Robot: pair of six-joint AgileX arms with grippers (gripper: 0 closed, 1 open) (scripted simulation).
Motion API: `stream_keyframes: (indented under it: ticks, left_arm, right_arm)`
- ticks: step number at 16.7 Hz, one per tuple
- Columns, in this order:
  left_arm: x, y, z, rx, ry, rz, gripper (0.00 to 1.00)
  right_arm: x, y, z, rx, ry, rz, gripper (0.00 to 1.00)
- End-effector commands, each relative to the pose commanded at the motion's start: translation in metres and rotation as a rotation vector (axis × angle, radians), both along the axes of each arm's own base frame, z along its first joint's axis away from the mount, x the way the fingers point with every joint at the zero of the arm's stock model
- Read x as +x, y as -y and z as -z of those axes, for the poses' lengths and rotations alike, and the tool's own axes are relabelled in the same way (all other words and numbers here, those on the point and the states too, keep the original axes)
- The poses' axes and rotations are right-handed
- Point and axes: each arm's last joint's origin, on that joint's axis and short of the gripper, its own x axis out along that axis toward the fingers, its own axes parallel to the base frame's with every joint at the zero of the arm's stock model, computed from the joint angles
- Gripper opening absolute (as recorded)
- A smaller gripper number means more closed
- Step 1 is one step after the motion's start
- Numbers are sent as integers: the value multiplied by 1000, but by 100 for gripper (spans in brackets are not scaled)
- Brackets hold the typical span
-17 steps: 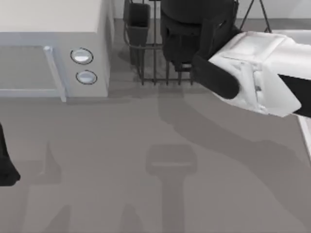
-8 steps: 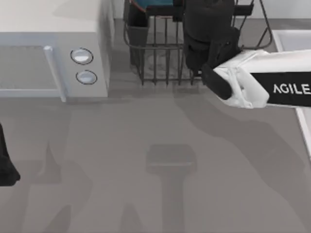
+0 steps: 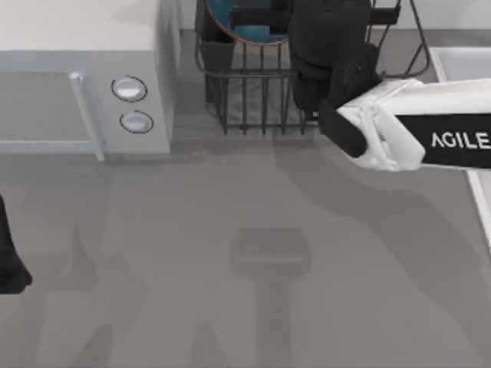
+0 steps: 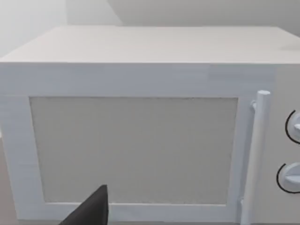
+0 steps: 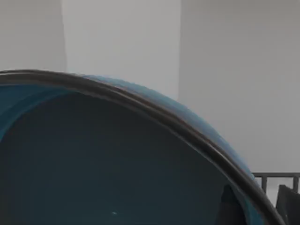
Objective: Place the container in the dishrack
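Note:
The container [image 3: 244, 26], a round teal-blue vessel with a thin orange-brown rim, sits at the top edge of the top view, within the bars of the black wire dishrack [image 3: 253, 100], beside its dark rectangular cup [image 3: 217, 52]. My right gripper [image 3: 270, 15] reaches over the rack from the right and a dark part of it lies across the container. In the right wrist view the container's inside [image 5: 103, 168] and rim are very close, with a rack bar [image 5: 276, 176] behind. My left arm [image 3: 8, 261] is parked at the table's left edge.
A white microwave [image 3: 84, 69] with two round knobs [image 3: 129, 89] stands left of the rack; its door [image 4: 136, 150] and handle [image 4: 255, 154] face the left wrist camera. A white object edge [image 3: 460, 61] lies at the right. Bare grey tabletop [image 3: 253, 291] spreads in front.
The right arm swung to the right and settled over the rack. The container came into view at the top edge and now shows lower and fuller inside the rack. The left arm stayed still.

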Motion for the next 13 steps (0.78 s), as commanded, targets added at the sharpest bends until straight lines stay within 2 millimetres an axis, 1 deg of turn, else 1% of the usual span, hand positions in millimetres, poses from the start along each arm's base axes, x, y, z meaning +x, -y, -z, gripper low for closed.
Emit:
stream_keyframes:
  ticks: [7,8,13]
  left_arm:
    - [0,0,0,0,0,0,100]
    - [0,0,0,0,0,0,100]
    - [0,0,0,0,0,0,100]
  right_arm:
    - [0,0,0,0,0,0,98]
    - [0,0,0,0,0,0,100]
    - [0,0,0,0,0,0,100]
